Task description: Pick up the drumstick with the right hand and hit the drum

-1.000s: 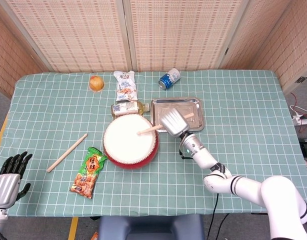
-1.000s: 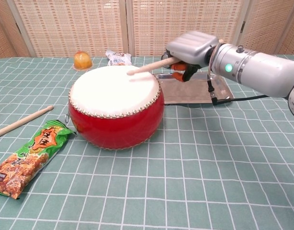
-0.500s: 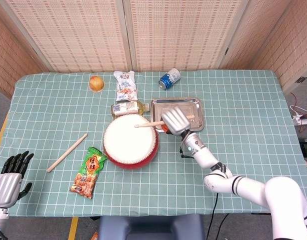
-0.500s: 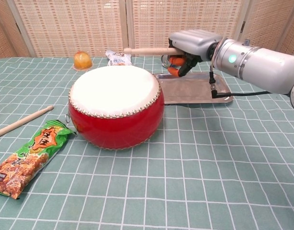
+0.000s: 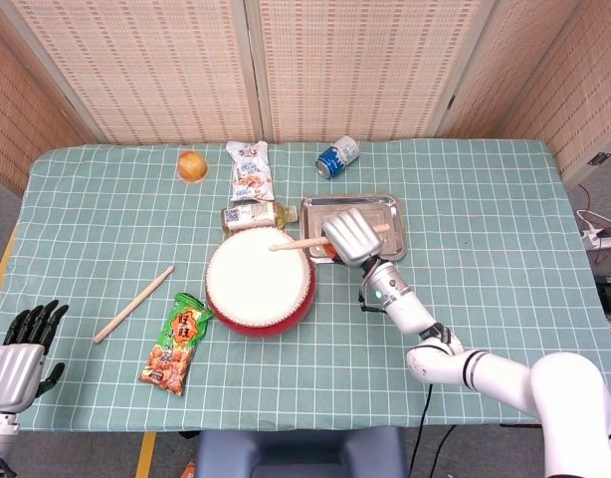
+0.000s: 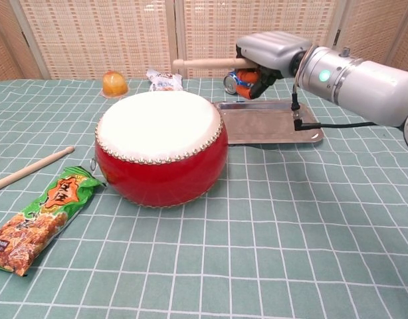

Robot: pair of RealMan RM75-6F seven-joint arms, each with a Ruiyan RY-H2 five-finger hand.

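The right hand point(image 6: 267, 53), a grey metal-backed hand on a white arm reaching in from the right of the frame, grips a pale wooden drumstick point(image 6: 207, 63) — fingers point(image 6: 252, 76) curled under its butt end. The stick lies nearly level, raised above the far right rim of the red drum with the white skin point(image 6: 161, 147), clear air between tip and skin. Beneath the hand sits a shiny steel tray point(image 5: 388, 212). The left hand point(image 5: 17, 363) hangs at the lower left corner, off the green checked bench point(image 5: 485, 229), fingers apart, holding nothing. A second wooden stick point(image 5: 133, 304) lies left of the drum, open cloth around it.
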